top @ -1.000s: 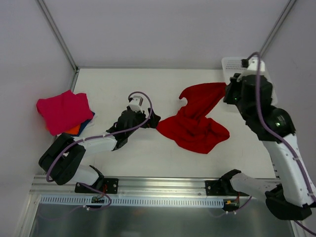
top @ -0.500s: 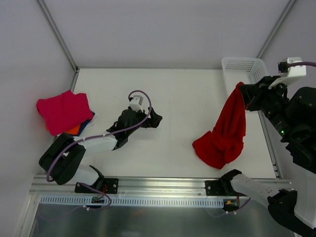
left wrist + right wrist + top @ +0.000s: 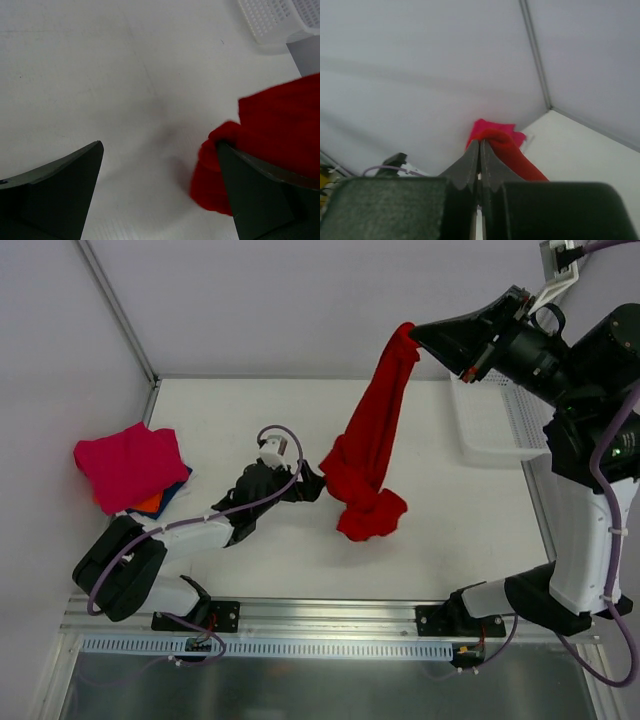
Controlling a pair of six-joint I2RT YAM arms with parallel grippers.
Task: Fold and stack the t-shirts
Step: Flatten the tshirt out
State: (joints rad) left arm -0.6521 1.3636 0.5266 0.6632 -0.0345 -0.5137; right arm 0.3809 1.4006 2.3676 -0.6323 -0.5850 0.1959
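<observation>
A large bright red t-shirt (image 3: 368, 450) hangs in a long drape from my right gripper (image 3: 412, 337), which is raised high over the back of the table and shut on the shirt's top edge. The shirt's lower end hangs bunched just above the table. In the right wrist view the right gripper (image 3: 480, 141) pinches the red cloth (image 3: 512, 155). My left gripper (image 3: 305, 483) is held low above the table, open, just left of the bunched end. In the left wrist view the left gripper (image 3: 159, 145) holds nothing, and the red t-shirt (image 3: 280, 125) lies against its right finger.
A magenta-pink t-shirt (image 3: 128, 465) lies at the far left on top of an orange one (image 3: 150, 503) and a dark blue one (image 3: 178, 485). A white mesh basket (image 3: 490, 420) stands at the back right, partly under the right arm. Walls close the back and sides.
The right arm has swung up and to the left with the red t-shirt, carrying it from the right side to the table's middle. The left arm has hardly moved.
</observation>
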